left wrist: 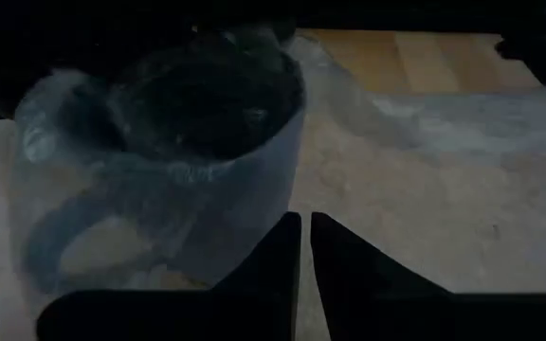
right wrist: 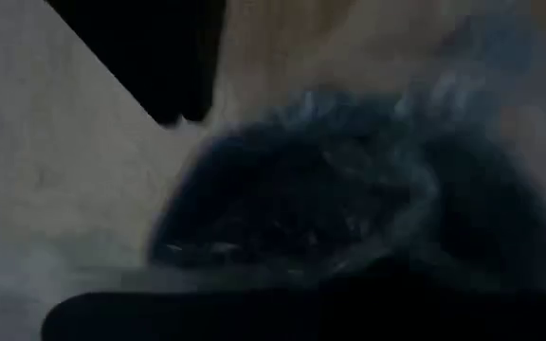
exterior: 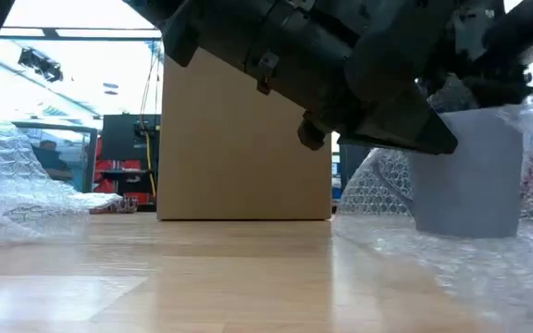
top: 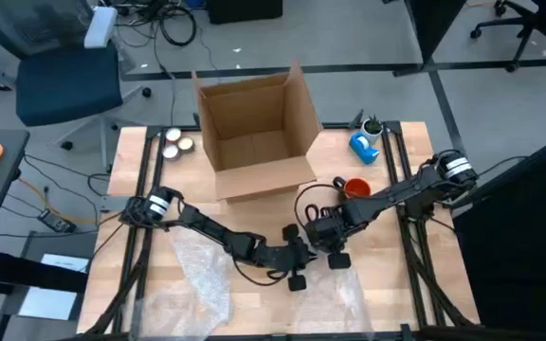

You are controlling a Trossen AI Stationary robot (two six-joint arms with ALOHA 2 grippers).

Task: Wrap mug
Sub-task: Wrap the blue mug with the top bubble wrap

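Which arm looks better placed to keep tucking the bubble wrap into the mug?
Probably the right: its tool sits directly over the mug, while the left tool, fingers nearly together, is beside the mug, above the bubble wrap.

Both arms are reaching inward, meeting low at centre; the left end effector (left wrist: 301, 248) is holding its fingers nearly together.

Mug standing in bubble wrap

The pale grey mug (exterior: 465, 176) is standing upright on the wooden table, near its front edge, with its mouth opening upward. The clear bubble wrap (left wrist: 387, 123) is lying under it and is covering its wall and handle; some wrap is also sitting inside the mouth.
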